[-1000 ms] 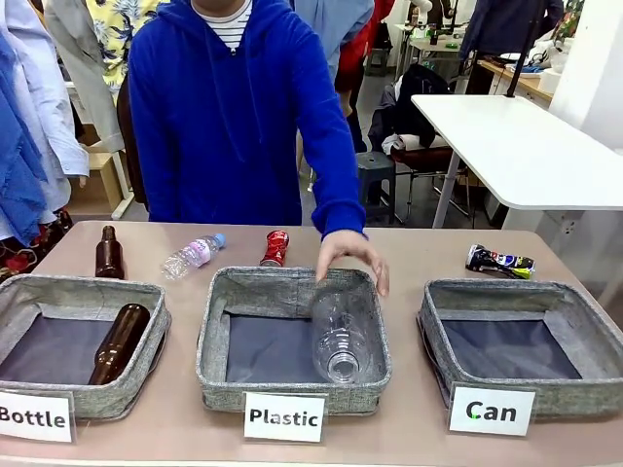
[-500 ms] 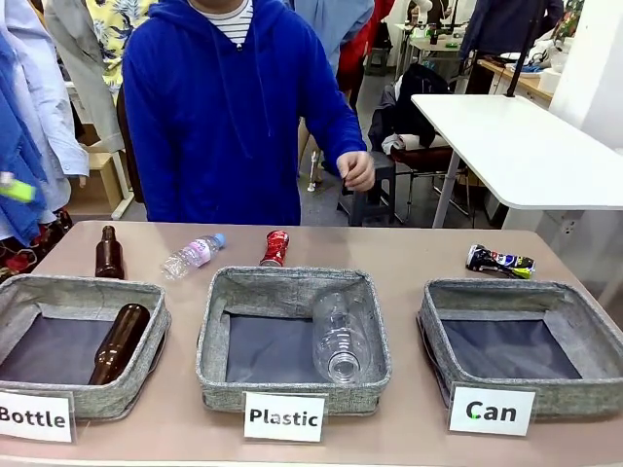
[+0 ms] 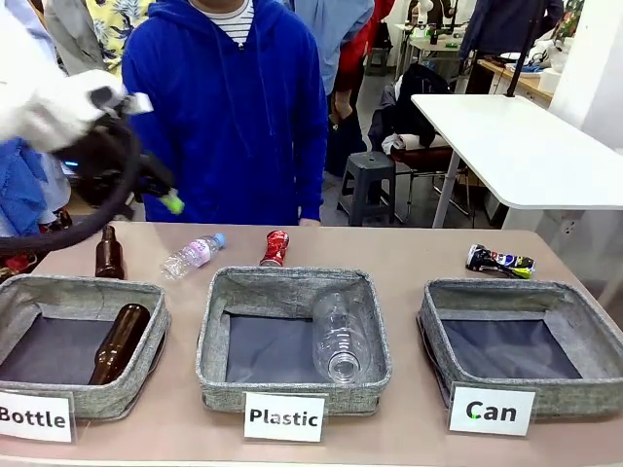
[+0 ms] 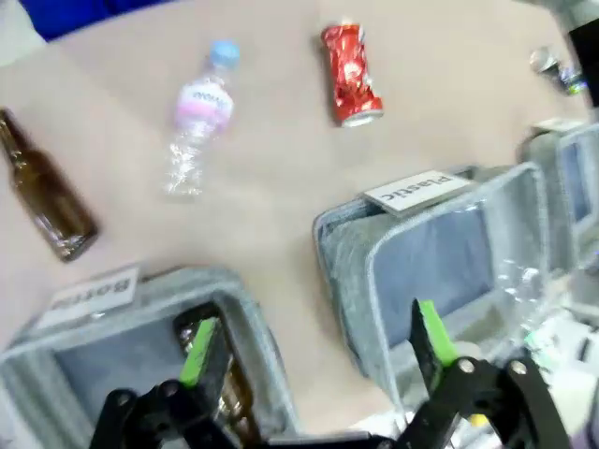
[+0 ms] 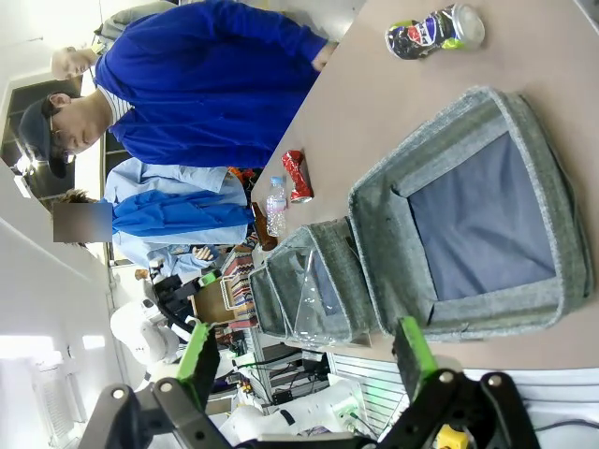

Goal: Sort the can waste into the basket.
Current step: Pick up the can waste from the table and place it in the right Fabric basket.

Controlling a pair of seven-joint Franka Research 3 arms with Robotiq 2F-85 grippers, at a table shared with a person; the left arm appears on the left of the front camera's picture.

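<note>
The left jaws are standing wide apart, their green pads (image 4: 198, 348) gripping nothing. They are hovering above the far walls of the "Bottle" basket (image 3: 78, 288) and the "Plastic" basket (image 3: 292, 280).

The right jaws are also standing wide apart, pads (image 5: 412, 348) gripping nothing. They are facing the "Can" basket (image 3: 506, 290) from off the table's (image 3: 409, 248) edge.

The red can (image 3: 275, 247) is lying on the table just beyond the far wall of the "Plastic" basket. The dark can (image 3: 499, 261) is lying just beyond the far wall of the "Can" basket. Both are lying outside it.

Surroundings:
- A small clear bottle (image 3: 193, 255) is lying near the red can, on its left.
- A brown bottle (image 3: 109, 253) is lying farther left.
- A second brown bottle (image 3: 119, 342) is lying in the "Bottle" basket.
- A large clear bottle (image 3: 341, 336) is lying in the "Plastic" basket.
- A person in a blue hoodie (image 3: 224, 107) is standing at the far edge, behind the red can.
</note>
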